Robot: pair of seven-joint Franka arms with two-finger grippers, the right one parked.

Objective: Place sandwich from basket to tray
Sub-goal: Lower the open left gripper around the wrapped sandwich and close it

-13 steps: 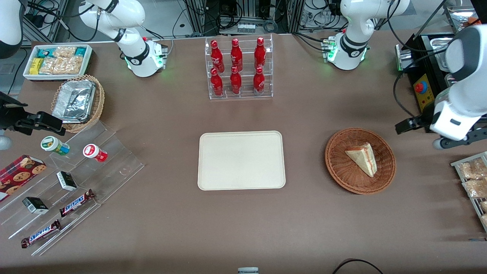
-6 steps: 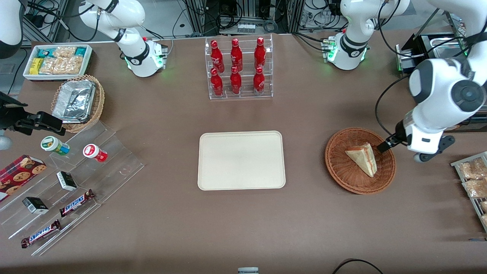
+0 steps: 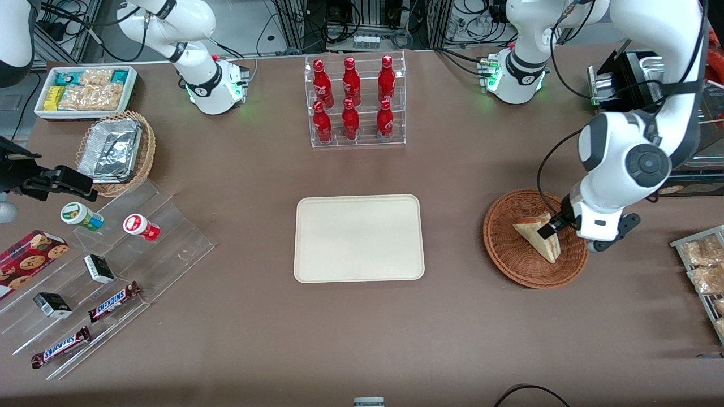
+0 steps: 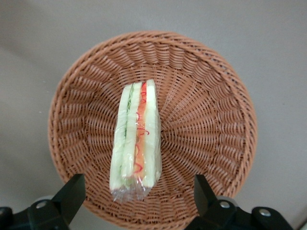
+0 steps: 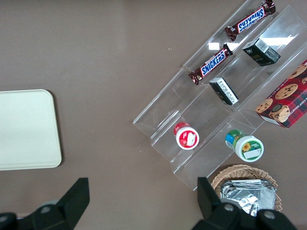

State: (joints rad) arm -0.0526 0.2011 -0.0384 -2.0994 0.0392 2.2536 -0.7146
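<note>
The sandwich (image 3: 536,237) (image 4: 135,139), a wrapped wedge with red and pale layers on its edge, lies in the round brown wicker basket (image 3: 505,249) (image 4: 206,115) toward the working arm's end of the table. My gripper (image 3: 551,227) (image 4: 139,196) hovers above the basket over the sandwich's wide end. It is open, with one finger on each side of the wedge and nothing between them touching it. The cream rectangular tray (image 3: 358,238) (image 5: 26,129) lies flat at the middle of the table, apart from the basket.
A clear rack of red bottles (image 3: 353,102) stands farther from the front camera than the tray. A stepped clear shelf with snacks (image 3: 102,271), a foil container in a lighter basket (image 3: 113,150) and a white bin (image 3: 85,90) sit toward the parked arm's end. Snack packets (image 3: 701,265) lie in a clear bin at the table's edge, well apart from the sandwich's basket.
My arm has swung in from the table's edge toward the basket and lowered. The gripper moved from outside the rim to above the sandwich. The sandwich has not moved.
</note>
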